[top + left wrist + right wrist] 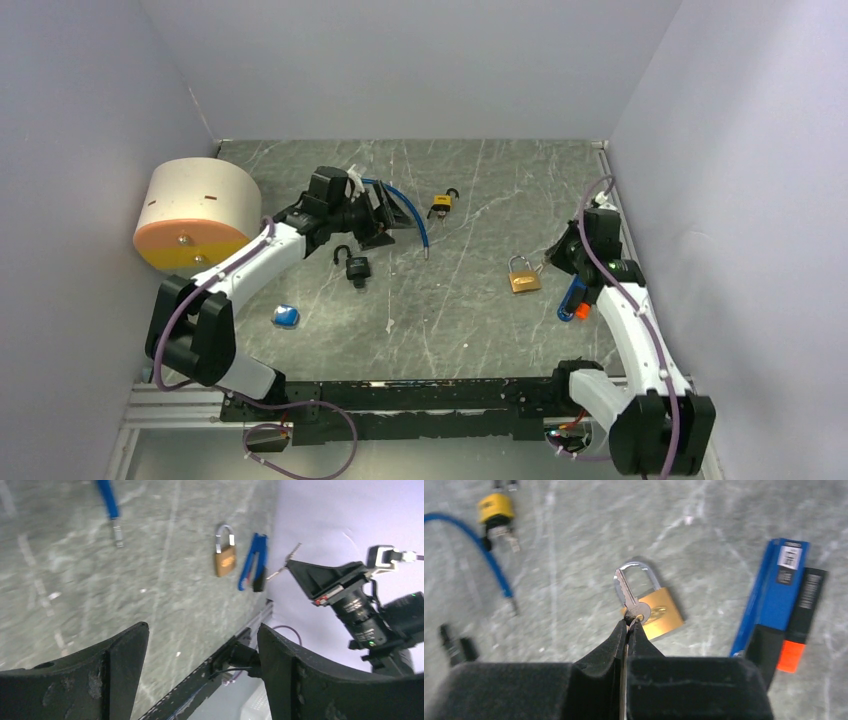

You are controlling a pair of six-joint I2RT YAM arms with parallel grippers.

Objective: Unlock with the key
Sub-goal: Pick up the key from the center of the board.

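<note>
We see the right fingers [604,650] pressed together on the round head of a small silver key [629,596]. The blade of the key points away from the fingers. In the right wrist view it crosses the shackle of the brass padlock [663,614], but we cannot tell if the key touches the lock. This padlock lies flat on the counter [470,190], in its right half, just beside the right fingers. Its shackle looks closed, though the key hides one leg. Next to the padlock, on the side of the right wall, lies a blue and black tool [573,298] with an orange end.

The left fingers [115,665] are spread wide, with nothing between them. They hang above the left half of the counter, well apart from the brass padlock. Near them we see a blue cable [412,212], a yellow padlock [440,203] and a black padlock [355,267], both with the shackle open. A small blue object [286,316] lies nearer to the arm bases, and a large round drum [195,213] stands at the left wall.
</note>
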